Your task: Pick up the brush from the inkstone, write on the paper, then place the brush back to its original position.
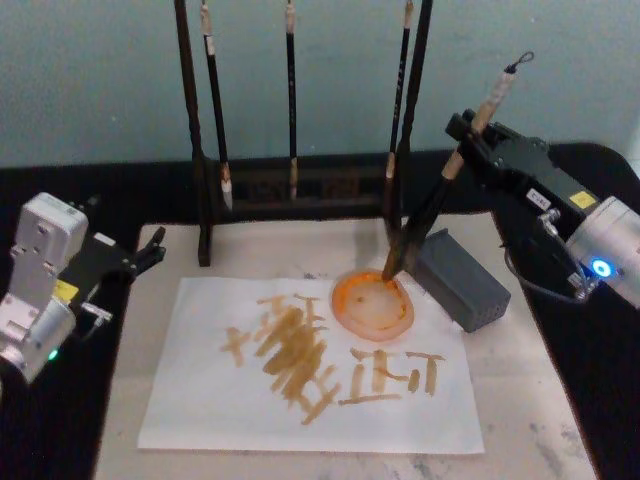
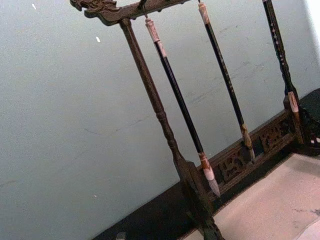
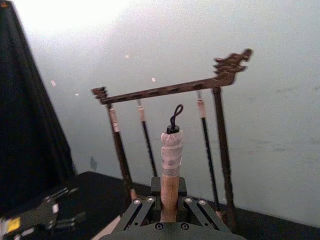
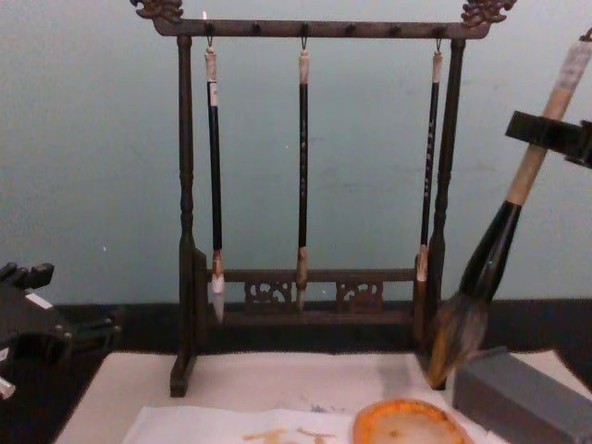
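- Right gripper (image 1: 478,135) is clamped on the tan upper handle of the brush (image 1: 430,215). The right wrist view shows its fingers (image 3: 150,201) pressed against the shaft from both sides.
- Held up off the table, the brush slants with its top toward the robot's right and its bristles down and to the left.
- It has a thick tan-beige handle with a pale wrap and a small black cord loop at the top. Below that come a black lower section and a bushy dark tip tinged orange-brown.
- Its tip is at the far rim of the round orange-stained dish (image 1: 373,303); whether it touches cannot be told.
- The dish sits on the far right part of the paper (image 1: 200,400), a white sheet covered in orange-yellow strokes on a beige mat (image 1: 530,400).
- A grey block (image 1: 462,280) lies just beside the dish on the right, near the bristles.
- Just behind the tip are the right post of the dark wooden rack (image 1: 195,150) and one of its three slim hanging brushes (image 4: 302,157).
- The left gripper (image 1: 140,255) is parked at the mat's left edge, its fingers apart and holding nothing.
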